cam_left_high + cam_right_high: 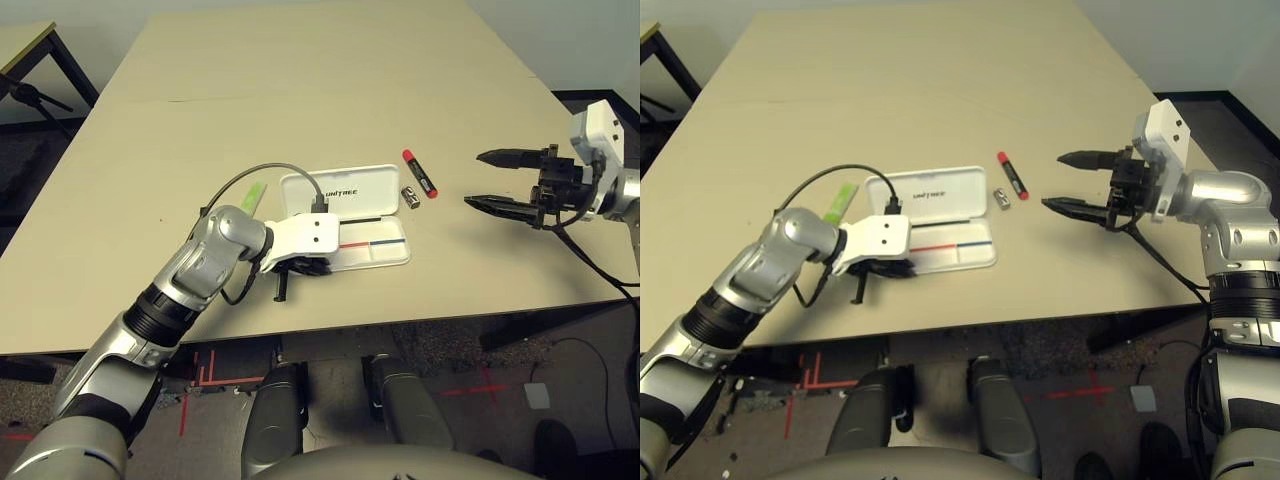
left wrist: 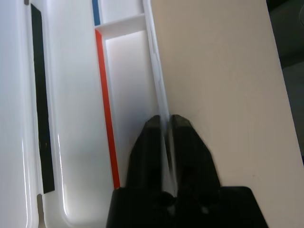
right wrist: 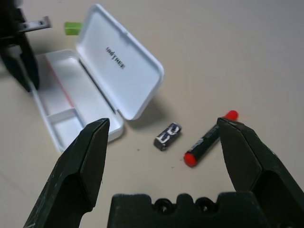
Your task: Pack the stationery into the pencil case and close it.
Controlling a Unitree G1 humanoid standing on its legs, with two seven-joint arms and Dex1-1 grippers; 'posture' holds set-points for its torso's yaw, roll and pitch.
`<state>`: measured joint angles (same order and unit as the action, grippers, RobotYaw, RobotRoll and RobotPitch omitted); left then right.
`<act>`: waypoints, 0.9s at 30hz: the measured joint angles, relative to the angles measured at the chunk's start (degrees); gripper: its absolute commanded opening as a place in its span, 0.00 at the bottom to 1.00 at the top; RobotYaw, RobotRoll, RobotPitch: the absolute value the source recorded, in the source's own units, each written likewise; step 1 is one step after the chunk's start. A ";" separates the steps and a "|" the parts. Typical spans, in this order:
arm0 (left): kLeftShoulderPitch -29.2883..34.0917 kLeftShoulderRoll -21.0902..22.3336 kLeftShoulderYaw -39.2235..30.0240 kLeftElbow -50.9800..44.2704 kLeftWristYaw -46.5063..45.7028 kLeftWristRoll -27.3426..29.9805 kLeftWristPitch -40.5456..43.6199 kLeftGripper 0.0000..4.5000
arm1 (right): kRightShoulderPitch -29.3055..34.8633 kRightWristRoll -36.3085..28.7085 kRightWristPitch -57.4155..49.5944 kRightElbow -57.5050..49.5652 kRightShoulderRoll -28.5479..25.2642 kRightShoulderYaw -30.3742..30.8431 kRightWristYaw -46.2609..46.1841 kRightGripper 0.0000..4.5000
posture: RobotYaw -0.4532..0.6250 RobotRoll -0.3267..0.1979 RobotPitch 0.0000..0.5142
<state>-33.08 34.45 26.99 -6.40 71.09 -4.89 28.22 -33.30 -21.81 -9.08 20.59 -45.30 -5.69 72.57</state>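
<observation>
Beige surface (image 1: 300, 90) holds the open pencil case (image 1: 350, 215), its long side running left to right. From the head view, the red marker (image 1: 420, 172) and tiny block (image 1: 410, 197) lie just right of it, nearest the right end effector (image 1: 495, 180), fingers wide apart. The green highlighter (image 1: 253, 195) lies left.

Left wrist view: the left end effector (image 2: 164, 126) pinches the case's front wall.

Right wrist view: the marker lies slanted between the fingers.
</observation>
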 measured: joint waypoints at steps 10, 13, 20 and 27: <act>-0.01 0.36 0.51 -0.01 0.64 0.85 -0.81 0.99 | 0.09 -0.90 -5.44 -1.52 0.35 -0.43 -3.99 1.00 | 0.30 0.62 0.26; -0.03 0.39 0.01 -1.01 0.91 2.16 1.08 0.99 | 0.07 -1.24 -9.58 -2.90 0.62 -1.84 -7.70 1.00 | 0.30 0.62 0.26; -0.50 0.54 -2.35 -4.95 0.88 6.37 7.00 0.99 | 0.01 -1.37 -17.48 -5.69 1.21 -1.87 -14.38 1.00 | 0.31 0.62 0.27; -2.59 2.07 -6.59 -9.12 0.36 11.86 13.71 0.99 | -5.62 3.57 -25.65 -4.76 1.47 0.41 -23.94 1.00 | 0.34 0.62 0.27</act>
<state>-35.67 36.53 20.40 -15.52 71.44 6.97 41.93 -38.92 -18.24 -34.73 15.83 -43.82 -5.27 48.63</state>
